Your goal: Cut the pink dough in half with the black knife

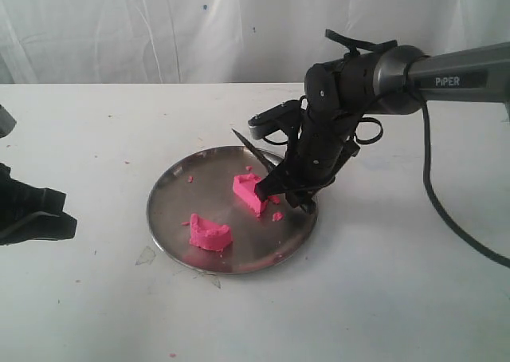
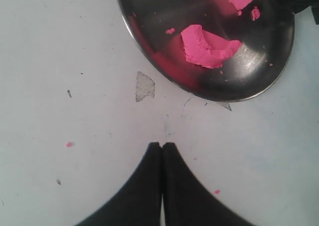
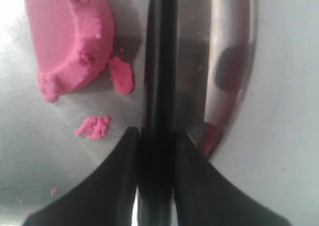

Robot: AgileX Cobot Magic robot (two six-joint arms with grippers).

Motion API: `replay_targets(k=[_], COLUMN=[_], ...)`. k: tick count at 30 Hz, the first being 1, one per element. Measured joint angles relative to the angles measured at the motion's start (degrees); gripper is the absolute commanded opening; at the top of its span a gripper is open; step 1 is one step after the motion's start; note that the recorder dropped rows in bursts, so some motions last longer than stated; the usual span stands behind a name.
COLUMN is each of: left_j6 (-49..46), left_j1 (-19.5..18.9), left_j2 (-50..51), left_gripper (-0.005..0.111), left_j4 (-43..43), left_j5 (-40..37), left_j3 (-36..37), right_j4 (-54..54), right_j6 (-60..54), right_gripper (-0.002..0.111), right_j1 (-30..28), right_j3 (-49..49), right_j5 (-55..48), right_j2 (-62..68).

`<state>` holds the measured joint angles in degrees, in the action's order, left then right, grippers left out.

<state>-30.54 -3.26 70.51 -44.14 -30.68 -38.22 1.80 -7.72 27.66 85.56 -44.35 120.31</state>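
The pink dough lies in two chunks on the steel plate (image 1: 171, 188): one chunk (image 1: 249, 192) near the middle, the other (image 1: 209, 234) toward the front. My right gripper (image 1: 275, 188) is shut on the black knife (image 1: 253, 152), whose blade points up and back over the plate. In the right wrist view the knife (image 3: 160, 61) runs straight out between the fingers, beside a dough chunk (image 3: 67, 42). My left gripper (image 2: 162, 145) is shut on nothing, over bare table short of the plate; the front chunk (image 2: 207, 47) shows there.
Small pink crumbs (image 3: 93, 126) lie on the plate by the knife and on the table (image 2: 69, 144). A scrap of clear film (image 2: 144, 86) sits on the white table next to the plate's rim. A black cable (image 1: 446, 210) trails at the right.
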Motion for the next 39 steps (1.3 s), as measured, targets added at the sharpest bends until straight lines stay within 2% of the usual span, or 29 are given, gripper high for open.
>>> replay_targets(k=[4, 13, 21, 26, 28, 29, 32, 35, 39], left_j6=[-0.1, -0.1, -0.9, -3.5, -7.8, -9.3, -10.6, -6.4, 1.0], left_j1=[0.0, 0.0, 0.0, 0.0, 0.0, 0.0, 0.0, 0.0, 0.0], left_j2=[0.0, 0.0, 0.0, 0.0, 0.0, 0.0, 0.0, -0.6, -7.0], left_gripper=[0.0, 0.0, 0.0, 0.0, 0.0, 0.0, 0.0, 0.0, 0.0], left_j4=[-0.5, -0.9, -0.9, -0.9, -0.9, -0.3, 5.4, 10.4, 20.4], left_j5=[0.0, 0.0, 0.0, 0.3, 2.6, 3.7, 7.6, 8.5, 5.7], left_j3=[0.0, 0.0, 0.0, 0.0, 0.2, 0.6, 3.7, 4.8, 4.8], right_j4=[3.7, 4.4, 4.5, 1.1, -5.7, -8.4, -15.7, -16.6, -16.7], right_j6=[-3.3, -4.4, -4.4, -4.3, -0.5, 2.0, 12.0, 14.0, 15.2], right_gripper=[0.021, 0.038, 0.039, 0.039, 0.034, 0.024, 0.003, 0.0, 0.0], right_j1=[0.0, 0.0, 0.0, 0.0, -0.3, -0.7, -6.3, -12.0, -17.8], right_j3=[0.0, 0.1, 0.1, 0.2, 0.5, 0.5, 0.5, -4.3, -16.0], right_j5=[-0.3, -0.2, -1.2, -0.3, 1.1, 1.2, -2.4, -3.4, 9.4], right_j2=[0.6, 1.1, 0.6, -5.9, -7.2, -7.2, -7.3, -10.1, -17.8])
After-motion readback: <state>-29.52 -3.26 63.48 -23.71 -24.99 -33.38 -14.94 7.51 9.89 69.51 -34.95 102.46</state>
